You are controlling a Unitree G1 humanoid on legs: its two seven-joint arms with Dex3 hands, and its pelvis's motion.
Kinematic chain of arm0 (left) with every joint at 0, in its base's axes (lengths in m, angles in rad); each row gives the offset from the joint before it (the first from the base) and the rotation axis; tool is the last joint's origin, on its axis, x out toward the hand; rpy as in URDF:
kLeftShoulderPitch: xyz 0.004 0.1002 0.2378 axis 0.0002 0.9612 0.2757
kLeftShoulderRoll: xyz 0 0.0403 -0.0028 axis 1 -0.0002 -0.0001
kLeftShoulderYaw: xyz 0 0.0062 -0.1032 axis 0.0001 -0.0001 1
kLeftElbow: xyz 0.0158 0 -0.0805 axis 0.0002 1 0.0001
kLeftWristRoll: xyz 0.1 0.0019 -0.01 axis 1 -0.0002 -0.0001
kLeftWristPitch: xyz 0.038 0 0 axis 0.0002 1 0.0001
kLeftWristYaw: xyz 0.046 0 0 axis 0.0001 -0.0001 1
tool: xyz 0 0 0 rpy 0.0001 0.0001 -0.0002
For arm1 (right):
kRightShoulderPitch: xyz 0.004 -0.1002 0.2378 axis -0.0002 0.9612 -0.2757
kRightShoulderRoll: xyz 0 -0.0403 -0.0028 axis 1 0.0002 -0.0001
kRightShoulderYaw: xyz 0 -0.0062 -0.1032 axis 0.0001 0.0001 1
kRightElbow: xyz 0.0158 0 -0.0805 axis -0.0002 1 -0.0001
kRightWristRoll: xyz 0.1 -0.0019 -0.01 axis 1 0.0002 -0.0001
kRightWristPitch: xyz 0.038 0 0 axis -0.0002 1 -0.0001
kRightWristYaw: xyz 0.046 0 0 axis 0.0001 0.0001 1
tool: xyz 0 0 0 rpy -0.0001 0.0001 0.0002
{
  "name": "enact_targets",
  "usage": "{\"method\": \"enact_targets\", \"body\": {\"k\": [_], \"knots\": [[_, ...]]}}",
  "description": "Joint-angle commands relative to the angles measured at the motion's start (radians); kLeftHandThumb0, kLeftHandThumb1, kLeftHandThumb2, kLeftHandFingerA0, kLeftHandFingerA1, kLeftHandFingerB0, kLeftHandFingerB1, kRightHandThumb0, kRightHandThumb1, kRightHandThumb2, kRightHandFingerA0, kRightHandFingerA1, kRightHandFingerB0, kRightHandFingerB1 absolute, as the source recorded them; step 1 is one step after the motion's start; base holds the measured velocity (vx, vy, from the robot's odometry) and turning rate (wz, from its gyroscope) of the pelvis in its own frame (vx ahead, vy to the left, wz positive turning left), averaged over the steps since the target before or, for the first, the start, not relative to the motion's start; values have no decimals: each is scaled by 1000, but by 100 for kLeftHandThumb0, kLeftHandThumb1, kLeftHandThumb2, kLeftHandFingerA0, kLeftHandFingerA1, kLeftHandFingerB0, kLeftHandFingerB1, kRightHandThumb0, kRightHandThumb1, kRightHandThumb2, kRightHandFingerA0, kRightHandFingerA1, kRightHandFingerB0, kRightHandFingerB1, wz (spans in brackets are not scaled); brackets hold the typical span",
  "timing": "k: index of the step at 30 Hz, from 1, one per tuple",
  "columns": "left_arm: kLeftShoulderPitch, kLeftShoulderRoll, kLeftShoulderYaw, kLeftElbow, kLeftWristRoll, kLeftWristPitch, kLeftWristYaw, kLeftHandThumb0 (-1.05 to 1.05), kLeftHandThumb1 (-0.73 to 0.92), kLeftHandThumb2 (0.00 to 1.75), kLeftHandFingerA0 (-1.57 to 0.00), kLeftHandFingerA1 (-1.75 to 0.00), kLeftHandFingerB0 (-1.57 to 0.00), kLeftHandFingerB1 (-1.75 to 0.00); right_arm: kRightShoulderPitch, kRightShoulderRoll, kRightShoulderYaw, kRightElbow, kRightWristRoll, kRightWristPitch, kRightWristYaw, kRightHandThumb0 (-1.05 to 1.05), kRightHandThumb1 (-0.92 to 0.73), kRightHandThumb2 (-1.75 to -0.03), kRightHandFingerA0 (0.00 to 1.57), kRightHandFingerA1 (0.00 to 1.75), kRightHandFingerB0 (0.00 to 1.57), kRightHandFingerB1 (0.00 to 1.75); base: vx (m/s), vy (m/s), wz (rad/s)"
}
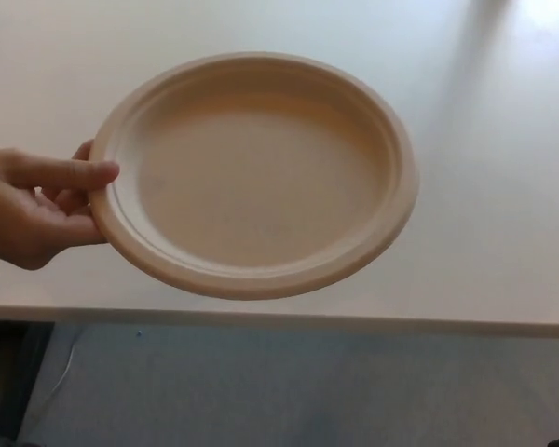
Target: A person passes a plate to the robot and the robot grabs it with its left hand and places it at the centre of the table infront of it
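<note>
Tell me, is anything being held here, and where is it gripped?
Yes: a person's hand holds the beige plate by its left rim, thumb on top, above the white table. Neither robot hand is in view.

No writing, label, brand, number or sign can be read anywhere in the head view. The plate (261, 177) shows a plain beige face and rim, with nothing printed or embossed that can be read. The desk (484, 233) is a bare pale surface carrying no markings, and the person's hand (33, 205) holding the plate's rim bears no text either.
</note>
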Motion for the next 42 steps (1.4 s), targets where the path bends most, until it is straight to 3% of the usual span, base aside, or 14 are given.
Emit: {"method": "enact_targets", "body": {"k": [1, 2, 3, 4, 10, 13, 19, 20, 21, 22, 31, 32, 33, 42], "knots": [[4, 20, -8, 21, 2, -74, 26, -55, 65, 60, -66, -44, -45, -37, -3, -20, 8, 26, -12, -41, -23, -76, -78, -64, 48, 70, 36, 53, 0, 0, 0], [11, 18, -2, 12, -8, -96, 25, -60, 52, 85, -55, -56, -32, -47, -6, -20, 10, 28, -13, -41, -24, -76, -78, -64, 47, 70, 36, 54, 0, 0, 0], [19, 14, 10, 2, -24, -121, 19, -60, 52, 85, -55, -56, -32, -47, -7, -19, 9, 29, -11, -45, -22, -76, -78, -64, 47, 70, 36, 54, 0, 0, 0], [24, 10, 10, -8, -24, -139, 23, -57, 62, 59, -57, -41, -36, -34, -6, -18, 4, 30, -5, -49, -19, -79, -75, -65, 44, 70, 34, 54, 0, 0, 0], [129, -2, -37, -225, 25, -366, 64, -67, 54, 61, -36, -39, -28, -32, -7, -20, 7, 39, -7, -39, -15, -81, -74, -65, 44, 69, 33, 53, 0, 0, 0], [205, 9, -64, -377, 61, -447, 81, -64, 58, 57, -40, -37, -31, -30, -2, -21, 6, 40, -5, -42, -9, -80, -78, -63, 42, 68, 35, 53, 0, 0, 0], [392, 13, -74, -776, 201, -561, 183, -71, 48, 80, -41, -47, -30, -42, 3, -22, 10, 42, -7, -50, -7, -78, -78, -63, 45, 66, 37, 52, 0, 0, 0], [425, 3, -72, -853, 202, -577, 177, -70, 56, 58, -48, -36, -34, -31, 2, -23, 12, 41, -9, -50, -6, -79, -78, -64, 45, 68, 36, 53, 0, 0, 0], [459, -8, -70, -930, 195, -590, 163, -70, 56, 58, -48, -36, -34, -31, 1, -25, 14, 41, -11, -50, -5, -79, -78, -64, 45, 68, 36, 53, 0, 0, 0], [494, 2, -84, -1009, 151, -581, 112, -70, 47, 76, -27, -43, -22, -39, 1, -26, 16, 41, -13, -50, -6, -80, -78, -64, 48, 70, 35, 53, 0, 0, 0], [658, 88, -118, -1469, 0, -516, -47, -69, 44, 75, -20, -41, -13, -37, -11, -19, 10, 43, -2, -46, -6, -79, -77, -63, 42, 70, 35, 54, 0, 0, 0], [682, 94, -105, -1531, 11, -521, -47, -70, 45, 75, -21, -42, -13, -37, -11, -21, 12, 43, -3, -44, -2, -81, -58, -96, 41, 70, 33, 60, 0, 0, 0], [691, 98, -99, -1567, 12, -517, -51, -70, 44, 75, -22, -42, -13, -37, -15, -22, 13, 43, -5, -38, -4, -81, -78, -63, 43, 69, 34, 52, 0, 0, 0], [756, 77, -24, -1826, 30, -540, -26, -72, 45, 78, -25, -43, -17, -39, -39, -27, 11, 42, -3, -33, 1, -83, -74, -66, 42, 67, 33, 53, 0, 0, 0]]}}
